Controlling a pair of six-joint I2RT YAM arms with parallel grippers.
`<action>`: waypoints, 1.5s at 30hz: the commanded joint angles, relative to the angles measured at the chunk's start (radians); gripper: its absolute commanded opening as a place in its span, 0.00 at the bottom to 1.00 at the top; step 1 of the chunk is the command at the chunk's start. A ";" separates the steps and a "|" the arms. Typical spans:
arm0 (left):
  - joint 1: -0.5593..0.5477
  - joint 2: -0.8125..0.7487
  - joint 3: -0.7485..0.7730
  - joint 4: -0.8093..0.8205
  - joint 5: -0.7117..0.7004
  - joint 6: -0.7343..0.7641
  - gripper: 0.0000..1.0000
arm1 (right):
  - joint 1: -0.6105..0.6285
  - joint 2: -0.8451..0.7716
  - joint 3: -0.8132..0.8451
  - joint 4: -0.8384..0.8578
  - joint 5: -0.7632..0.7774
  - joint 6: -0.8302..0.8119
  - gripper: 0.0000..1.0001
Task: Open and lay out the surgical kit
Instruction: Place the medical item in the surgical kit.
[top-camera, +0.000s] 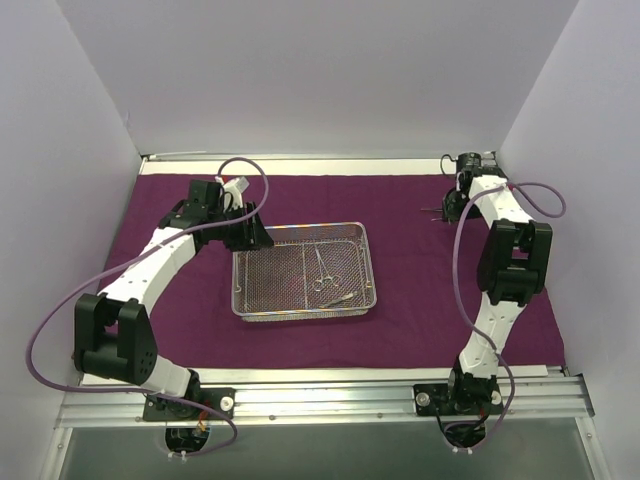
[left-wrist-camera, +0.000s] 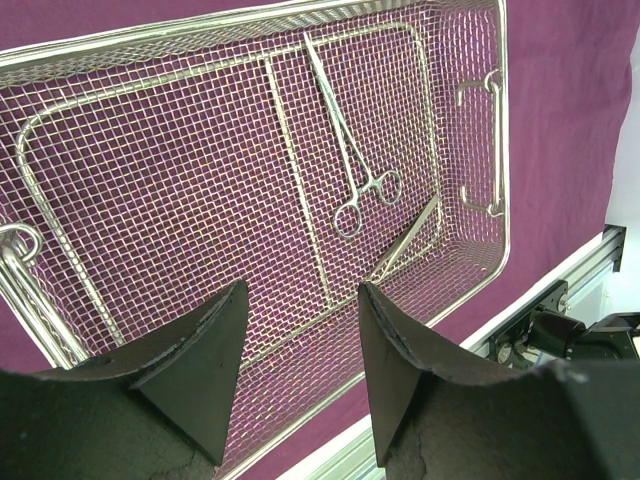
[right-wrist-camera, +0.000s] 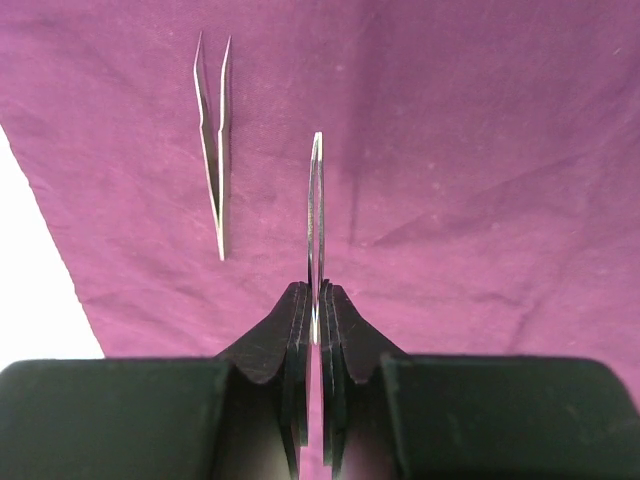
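While the wire-mesh tray (top-camera: 268, 285) sits on the middle of the dark purple cloth (top-camera: 420, 300), which lies spread flat under it and reaches well past it on every side, one arm is at its far left corner and the other off to its right. A wire divider (left-wrist-camera: 295, 190) splits the tray into two compartments. A scissor-like clamp (left-wrist-camera: 350, 160) lies in the right one, its finger rings toward the tray's near rim. A second thin metal instrument (left-wrist-camera: 410, 235) lies slanted in the same compartment, close to the tray's near right corner.

The left gripper (top-camera: 250, 235) hangs over the tray's far left corner, its fingers (left-wrist-camera: 215, 340) apart and holding nothing; from its wrist the left compartment shows bare mesh.

Well to the right of the tray, about level with its far rim, the right gripper (right-wrist-camera: 316, 295) is closed tight on a thin metal piece (right-wrist-camera: 316, 200) seen edge-on, pointing away from the fingers over the cloth. Whether its tip touches the cloth cannot be told. A pair of tweezers (right-wrist-camera: 215, 150) lies flat on the cloth just beside it, apart from it, tips spread.

A purple cable (top-camera: 60, 310) loops out wide on the tray's left, and another (top-camera: 458, 270) runs along the right arm. A metal rail (top-camera: 320, 400) crosses past the tray's near side, beyond the cloth's edge.
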 joint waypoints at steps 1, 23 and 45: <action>0.007 0.004 0.038 0.019 0.019 0.022 0.57 | 0.002 0.024 -0.001 -0.020 -0.006 0.102 0.00; 0.039 0.024 0.029 0.028 0.036 0.028 0.57 | 0.011 0.133 0.056 0.053 -0.023 0.127 0.00; 0.053 0.040 0.035 0.031 0.041 0.028 0.57 | 0.004 0.208 0.116 0.046 -0.011 0.085 0.04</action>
